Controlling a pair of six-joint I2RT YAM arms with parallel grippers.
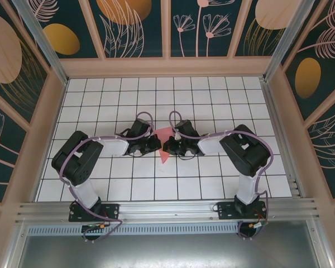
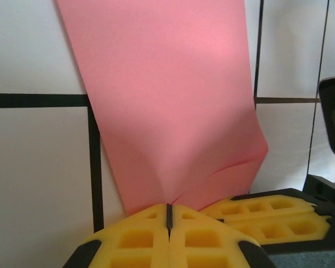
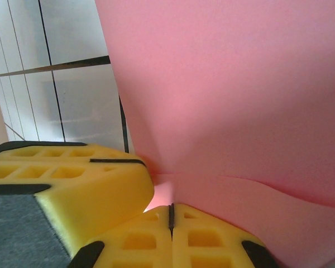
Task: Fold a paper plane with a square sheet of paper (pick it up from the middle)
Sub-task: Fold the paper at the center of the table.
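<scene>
The square sheet of paper (image 1: 162,153) is pink-red and folded narrow, with its point toward the near edge. It lies at the middle of the white grid table (image 1: 212,95). My left gripper (image 1: 156,144) and right gripper (image 1: 168,146) meet tip to tip over it. In the left wrist view the left gripper (image 2: 168,207) is shut, pinching the paper (image 2: 167,100) where a crease puckers into the jaw line. The right gripper's yellow fingers (image 2: 268,215) press in beside it. In the right wrist view the right gripper (image 3: 171,211) is shut on the paper (image 3: 229,100), beside the left gripper's yellow fingers (image 3: 84,178).
Patterned enclosure walls (image 1: 22,84) ring the table on three sides. An aluminium rail (image 1: 167,209) carrying both arm bases runs along the near edge. Open grid tiles lie all around the two grippers.
</scene>
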